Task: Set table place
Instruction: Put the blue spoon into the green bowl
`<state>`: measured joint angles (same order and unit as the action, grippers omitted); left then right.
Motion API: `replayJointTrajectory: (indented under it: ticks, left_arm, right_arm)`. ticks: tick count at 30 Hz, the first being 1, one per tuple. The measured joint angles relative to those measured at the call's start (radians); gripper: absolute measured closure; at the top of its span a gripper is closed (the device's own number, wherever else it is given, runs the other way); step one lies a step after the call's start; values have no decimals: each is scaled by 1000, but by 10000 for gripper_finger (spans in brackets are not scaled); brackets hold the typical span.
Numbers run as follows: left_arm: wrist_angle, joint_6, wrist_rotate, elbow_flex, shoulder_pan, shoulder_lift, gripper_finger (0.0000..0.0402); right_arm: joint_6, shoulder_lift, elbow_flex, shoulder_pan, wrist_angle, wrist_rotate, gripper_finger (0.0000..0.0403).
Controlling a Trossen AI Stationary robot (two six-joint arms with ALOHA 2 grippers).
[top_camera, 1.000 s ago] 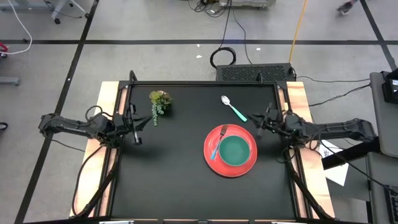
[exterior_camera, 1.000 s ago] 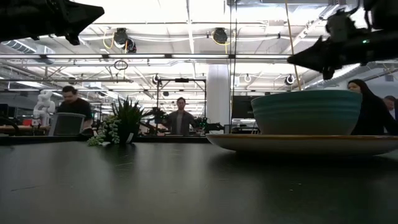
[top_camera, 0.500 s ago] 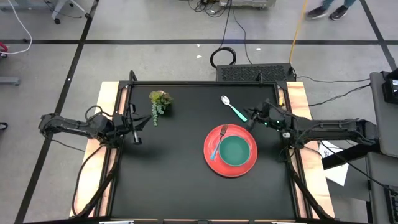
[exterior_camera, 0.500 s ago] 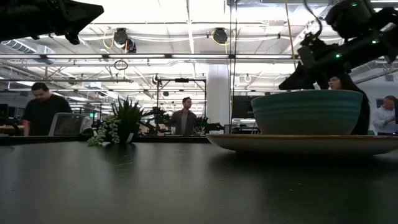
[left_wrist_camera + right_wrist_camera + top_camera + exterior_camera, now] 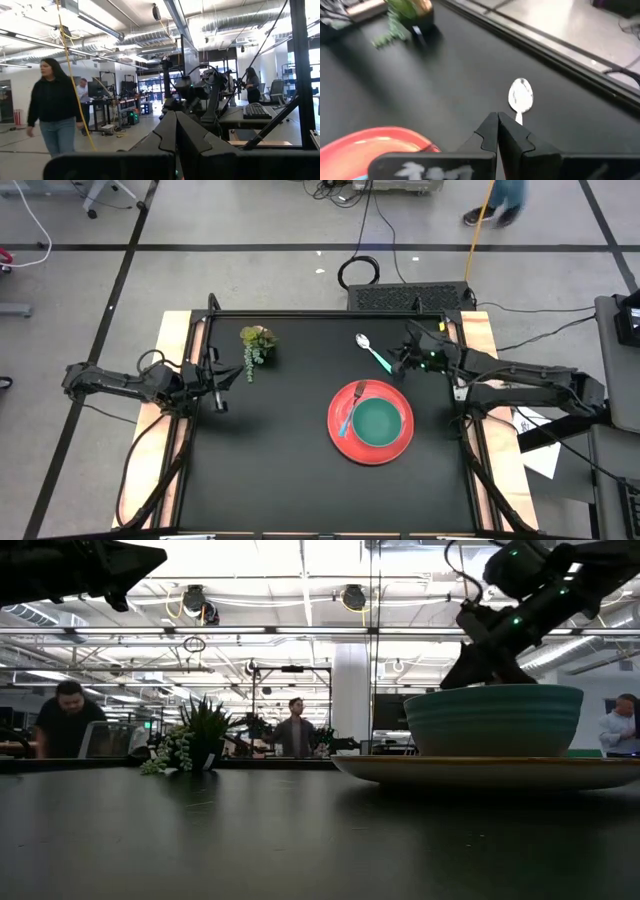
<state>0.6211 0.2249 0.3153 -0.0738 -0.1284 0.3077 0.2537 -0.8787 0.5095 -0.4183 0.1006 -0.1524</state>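
Table (image 5: 280,470): matte black top, light wood strips (image 5: 172,340) along both short sides, thin black frame. Plate (image 5: 345,442) red, plain, right of centre. Bowl (image 5: 378,424) on it teal, faint horizontal ridged bands on the outer wall in low view. Fork (image 5: 351,412) on the plate's left part: blue handle, silver metal head. Spoon (image 5: 373,353) at far right of the table: teal handle, shiny silver bowl. Plant sprig (image 5: 257,345) far left: green leaves, paler yellowish top. Both arms dark, black; right arm has small green lights near the wrist. Floor grey with black lines, yellow cable (image 5: 478,228) far right.
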Motion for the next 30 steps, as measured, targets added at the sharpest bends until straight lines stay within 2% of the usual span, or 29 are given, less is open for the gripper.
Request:
replayJointTrajectory:
  ticks: [9,19,30]
  left_arm:
    - [0,0,0,0,0,0,394]
    - [2,3,0,0,0,0,394]
    - [2,7,0,0,0,0,394]
  right_arm:
    - [-59,-85,26,-34,24,1,403]
    - [-107,-96,26,-30,2,2,403]
    - [-72,-121,26,-36,5,52,391]
